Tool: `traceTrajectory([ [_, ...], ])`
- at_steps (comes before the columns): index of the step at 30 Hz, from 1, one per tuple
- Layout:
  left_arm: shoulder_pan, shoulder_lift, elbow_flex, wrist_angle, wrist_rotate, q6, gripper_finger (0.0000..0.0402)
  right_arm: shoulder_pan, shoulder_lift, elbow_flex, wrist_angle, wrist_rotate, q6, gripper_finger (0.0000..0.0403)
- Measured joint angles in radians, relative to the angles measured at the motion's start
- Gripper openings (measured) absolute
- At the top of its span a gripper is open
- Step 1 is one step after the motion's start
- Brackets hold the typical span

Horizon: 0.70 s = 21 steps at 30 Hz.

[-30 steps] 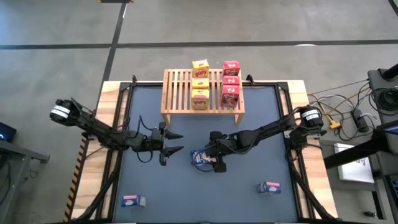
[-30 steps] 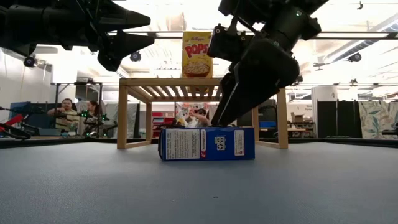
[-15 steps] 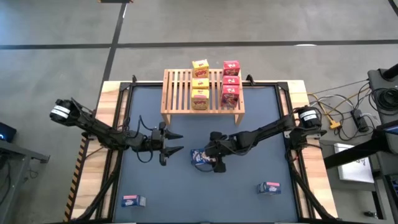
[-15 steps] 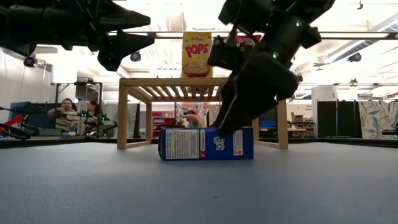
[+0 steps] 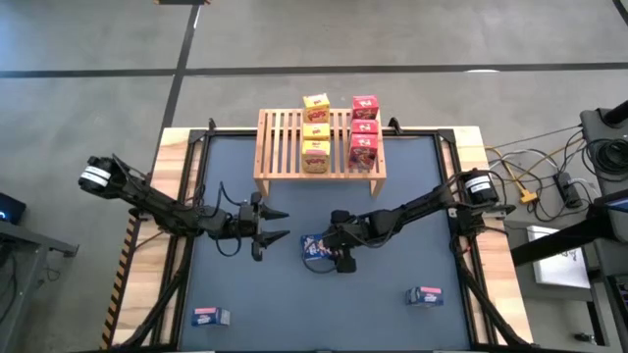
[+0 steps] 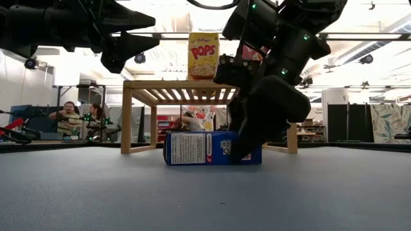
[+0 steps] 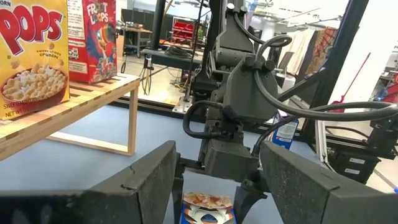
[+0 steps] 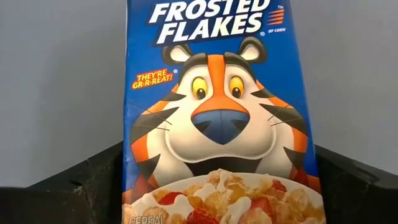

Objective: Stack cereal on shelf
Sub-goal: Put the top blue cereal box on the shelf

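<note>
A blue Frosted Flakes box [image 5: 314, 247] lies flat, front up, on the dark mat at mid-table. My right gripper [image 5: 340, 253] is down over its right end, open, with one finger on each long side [image 8: 221, 186]. The wooden slatted shelf [image 5: 285, 142] stands at the far side. It carries three yellow boxes [image 5: 315, 130] in a row and three red boxes [image 5: 364, 127] beside them. My left gripper [image 5: 285, 225] hovers open to the left of the blue box, above the mat [image 6: 156, 29]. My right gripper comes at the blue box from above, slanting from the table's right. Its fingers [image 8: 93, 183] stand close against the box's two long sides [image 8: 134, 180] near one end. I cannot tell whether they touch. The box lies flat on the mat [image 6: 199, 148].
Two more blue boxes lie near the front edge, one at the right [image 5: 425, 295] and one at the left [image 5: 211, 317]. The shelf's left half shows bare slats. People sit in the room behind the table [image 6: 67, 112].
My right gripper has come down and tipped steeper over the blue box, until its fingers reach the mat beside it. The box has stayed flat where it was.
</note>
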Motion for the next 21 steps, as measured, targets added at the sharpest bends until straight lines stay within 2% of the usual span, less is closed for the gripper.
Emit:
traceTrajectory([
  [8,0.0,0.0,0.0,0.0,0.0,0.0,0.0219,0.0,-0.001,0.0,0.0,0.0,-0.004,0.0328],
  [21,0.0,0.0,0.0,0.0,0.0,0.0,0.0219,0.0,-0.003,0.001,0.004,0.001,-0.001,0.0325],
])
